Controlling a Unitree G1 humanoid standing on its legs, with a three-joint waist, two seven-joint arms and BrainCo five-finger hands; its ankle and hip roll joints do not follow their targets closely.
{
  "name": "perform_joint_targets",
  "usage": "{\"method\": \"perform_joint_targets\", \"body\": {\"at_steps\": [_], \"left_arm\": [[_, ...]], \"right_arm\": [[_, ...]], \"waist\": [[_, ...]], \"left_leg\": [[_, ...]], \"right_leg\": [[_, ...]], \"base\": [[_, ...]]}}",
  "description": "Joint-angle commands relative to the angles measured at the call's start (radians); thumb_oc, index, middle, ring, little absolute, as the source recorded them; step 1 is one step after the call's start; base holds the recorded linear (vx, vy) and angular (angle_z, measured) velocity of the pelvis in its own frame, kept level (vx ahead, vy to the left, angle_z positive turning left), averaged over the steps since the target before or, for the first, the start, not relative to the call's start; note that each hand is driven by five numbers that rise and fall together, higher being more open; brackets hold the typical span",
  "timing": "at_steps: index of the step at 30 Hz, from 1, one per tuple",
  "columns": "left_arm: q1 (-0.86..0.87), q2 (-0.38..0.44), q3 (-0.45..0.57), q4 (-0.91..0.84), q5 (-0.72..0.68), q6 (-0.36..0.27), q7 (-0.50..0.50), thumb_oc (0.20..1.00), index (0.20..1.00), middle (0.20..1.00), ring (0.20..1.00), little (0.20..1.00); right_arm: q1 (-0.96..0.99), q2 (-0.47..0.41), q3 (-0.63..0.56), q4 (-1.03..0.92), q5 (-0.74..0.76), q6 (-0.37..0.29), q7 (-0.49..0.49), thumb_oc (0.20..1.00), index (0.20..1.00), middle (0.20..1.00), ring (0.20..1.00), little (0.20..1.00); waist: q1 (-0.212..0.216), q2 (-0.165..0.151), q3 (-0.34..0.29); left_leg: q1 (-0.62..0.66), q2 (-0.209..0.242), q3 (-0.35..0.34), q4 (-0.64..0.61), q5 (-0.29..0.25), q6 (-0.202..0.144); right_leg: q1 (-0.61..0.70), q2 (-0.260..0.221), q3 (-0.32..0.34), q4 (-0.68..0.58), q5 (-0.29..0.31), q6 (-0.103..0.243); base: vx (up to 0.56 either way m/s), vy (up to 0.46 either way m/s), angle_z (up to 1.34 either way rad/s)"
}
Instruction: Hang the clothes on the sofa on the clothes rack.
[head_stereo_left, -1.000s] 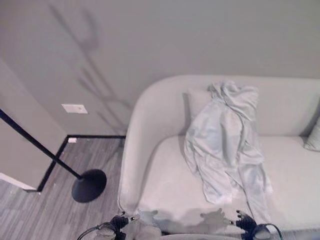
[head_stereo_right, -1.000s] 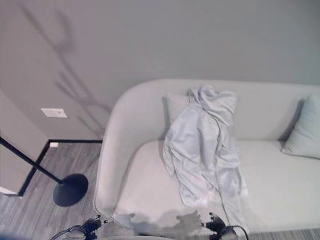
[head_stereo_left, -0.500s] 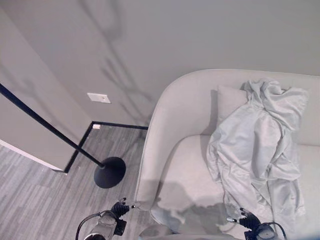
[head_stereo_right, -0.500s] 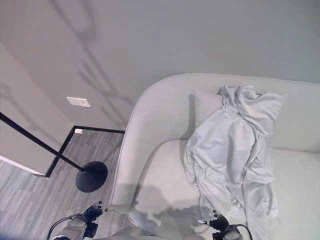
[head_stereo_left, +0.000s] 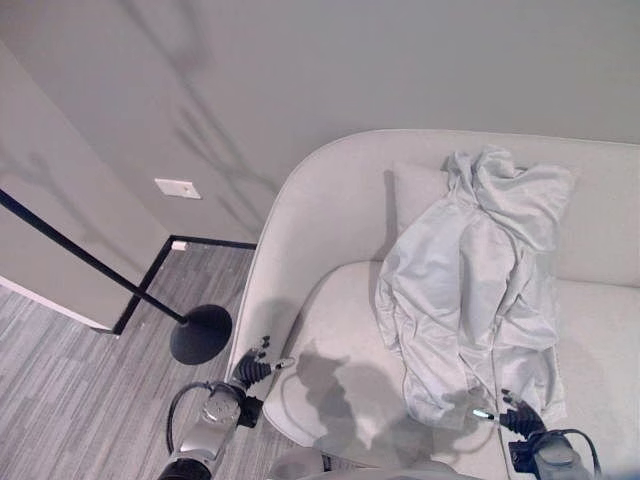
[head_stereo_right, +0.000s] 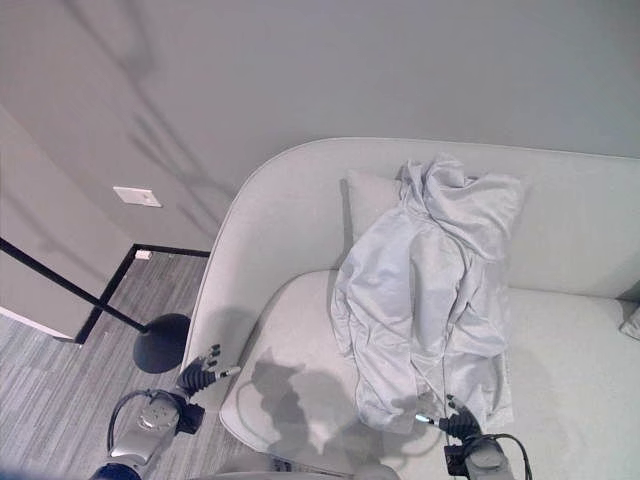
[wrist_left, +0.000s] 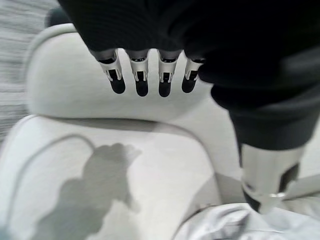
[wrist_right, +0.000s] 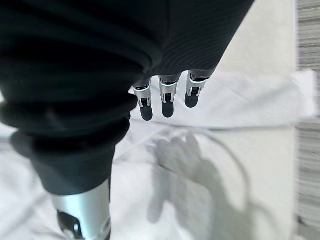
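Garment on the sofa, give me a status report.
Both hands open, left hand, right hand empty. Garment draped over sofa backrest and seat, untouched. Nothing in the way.

Sofa (head_stereo_left: 330, 300): matt, pale upholstery, smooth and finely woven. Garment (head_stereo_left: 480, 280) — thin, soft cloth, heavily creased, faint sheen. Clothes rack (head_stereo_left: 200, 335): black, matt pole and round base, metal by appearance. Floor (head_stereo_left: 70, 390) — grey wood-grain planks, low gloss. Wall (head_stereo_left: 350, 60): flat matt paint.
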Motion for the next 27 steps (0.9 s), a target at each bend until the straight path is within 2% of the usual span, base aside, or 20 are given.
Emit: {"method": "perform_joint_targets", "body": {"at_steps": [1,3,8,9,12,17,23,25,27], "left_arm": [[-0.106,0.044,0.017,-0.090,-0.033,-0.036,-0.004,1.000,1.000,1.000,1.000,1.000],[-0.173,0.091,-0.005,-0.185,-0.024,-0.034,0.002,1.000,1.000,1.000,1.000,1.000],[-0.323,0.120,-0.072,-0.234,0.003,-0.035,0.021,1.000,1.000,1.000,1.000,1.000],[-0.410,0.119,-0.114,-0.211,0.012,-0.035,0.034,1.000,1.000,1.000,1.000,1.000],[-0.492,0.118,-0.163,-0.187,0.025,-0.035,0.044,1.000,1.000,1.000,1.000,1.000],[-0.728,0.103,-0.300,-0.055,0.040,-0.035,0.072,1.000,1.000,1.000,1.000,1.000],[-1.041,0.107,-0.474,0.180,0.043,-0.039,0.113,1.000,1.000,1.000,1.000,1.000],[-1.168,0.093,-0.530,0.318,0.018,-0.046,0.137,1.000,1.000,1.000,1.000,1.000],[-1.211,0.088,-0.554,0.363,0.012,-0.047,0.143,1.000,1.000,1.000,1.000,1.000]], "right_arm": [[-0.040,-0.102,-0.083,-0.176,-0.004,-0.037,-0.022,1.000,1.000,1.000,1.000,1.000],[-0.043,-0.124,-0.137,-0.313,-0.005,-0.039,-0.054,1.000,1.000,1.000,1.000,1.000],[-0.105,-0.151,-0.163,-0.377,-0.020,-0.039,-0.107,1.000,1.000,1.000,1.000,1.000],[-0.153,-0.166,-0.155,-0.382,-0.032,-0.038,-0.131,1.000,1.000,1.000,1.000,1.000],[-0.212,-0.189,-0.141,-0.371,-0.039,-0.035,-0.154,1.000,1.000,1.000,1.000,1.000],[-0.384,-0.264,-0.060,-0.246,-0.037,-0.022,-0.196,1.000,1.000,1.000,1.000,1.000],[-0.641,-0.408,0.069,-0.043,-0.006,-0.015,-0.226,1.000,1.000,1.000,1.000,1.000],[-0.762,-0.456,0.151,0.051,0.013,-0.016,-0.235,1.000,1.000,1.000,1.000,1.000],[-0.809,-0.465,0.183,0.085,0.019,-0.016,-0.238,1.000,1.000,1.000,1.000,1.000]], "waist": [[0.001,0.065,0.014],[-0.012,0.061,0.020],[-0.023,0.055,0.040],[-0.026,0.053,0.061],[-0.029,0.051,0.088],[-0.027,0.046,0.192],[-0.017,0.053,0.331],[-0.016,0.053,0.338],[-0.018,0.053,0.338]], "left_leg": [[0.106,0.093,0.024,0.008,-0.070,-0.068],[0.119,0.090,0.027,0.008,-0.074,-0.069],[0.127,0.083,0.026,0.008,-0.069,-0.071],[0.135,0.081,0.026,0.008,-0.071,-0.072],[0.142,0.080,0.026,0.008,-0.072,-0.074],[0.145,0.080,0.019,0.008,-0.068,-0.081],[0.123,0.092,0.010,0.008,-0.061,-0.091],[0.059,0.097,0.002,0.008,-0.058,-0.096],[0.031,0.099,-0.002,0.008,-0.055,-0.099]], "right_leg": [[-0.077,-0.041,-0.013,0.008,0.022,0.017],[-0.079,-0.040,-0.014,0.008,0.028,0.018],[-0.085,-0.043,-0.019,0.008,0.040,0.018],[-0.082,-0.043,-0.018,0.008,0.043,0.018],[-0.078,-0.042,-0.020,0.008,0.045,0.018],[-0.083,-0.043,-0.025,0.008,0.051,0.017],[-0.114,-0.042,-0.018,0.008,0.053,0.016],[-0.177,-0.048,-0.012,0.008,0.057,0.013],[-0.203,-0.052,-0.008,0.008,0.061,0.012]], "base": [[0.03,-0.017,-0.02],[0.04,-0.018,-0.01],[0.00,0.000,0.00],[0.00,0.001,-0.03],[0.00,-0.002,-0.01],[-0.05,-0.013,-0.01],[-0.10,-0.011,0.01],[-0.10,-0.021,-0.01],[-0.05,-0.017,0.01]]}}
